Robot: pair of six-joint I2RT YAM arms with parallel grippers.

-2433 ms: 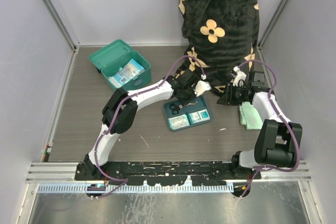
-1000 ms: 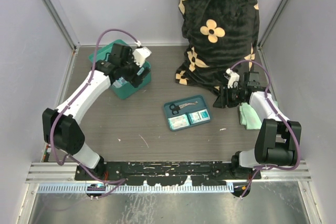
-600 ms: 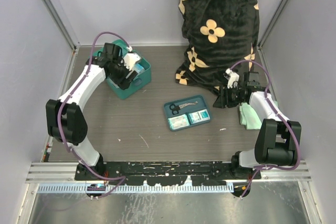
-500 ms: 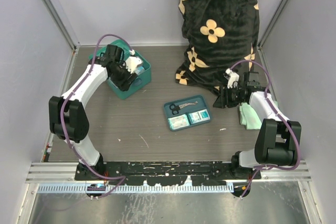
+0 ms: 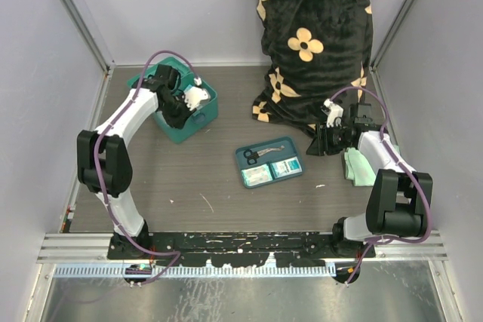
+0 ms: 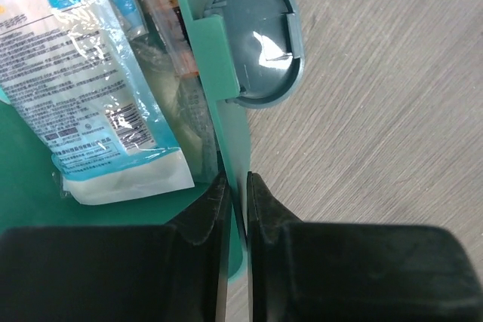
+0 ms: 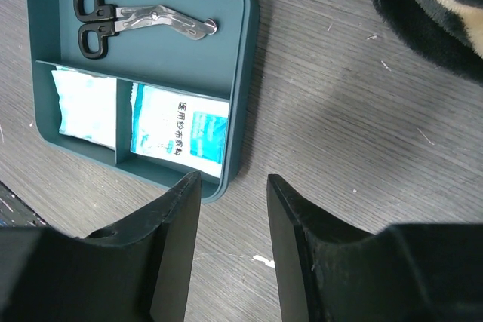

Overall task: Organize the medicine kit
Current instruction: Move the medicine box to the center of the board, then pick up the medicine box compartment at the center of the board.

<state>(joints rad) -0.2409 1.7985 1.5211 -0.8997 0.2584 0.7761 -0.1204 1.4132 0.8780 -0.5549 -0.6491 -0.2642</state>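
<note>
The teal-green medicine kit [image 5: 190,127] stands open at the back left of the table, a clear-wrapped packet [image 6: 83,88] inside it. My left gripper [image 5: 183,103] reaches into it from above. In the left wrist view the left gripper [image 6: 235,179] is shut on the kit's front wall [image 6: 219,65], one finger inside and one outside, just below the round latch [image 6: 260,58]. My right gripper [image 5: 324,141] hovers open at the right, its tips [image 7: 232,179] just past the near corner of the dark blue-teal divided tray [image 7: 243,50], holding nothing.
The tray [image 5: 293,145] in the middle holds scissors [image 7: 136,19] and two gauze packets [image 7: 181,130]. A pale green cloth [image 5: 358,165] lies right of the right gripper. A black flowered plush blanket lies at the back edge.
The left gripper has shifted left over the kit, dropped onto its front wall and closed on it. The right arm has hardly moved.
</note>
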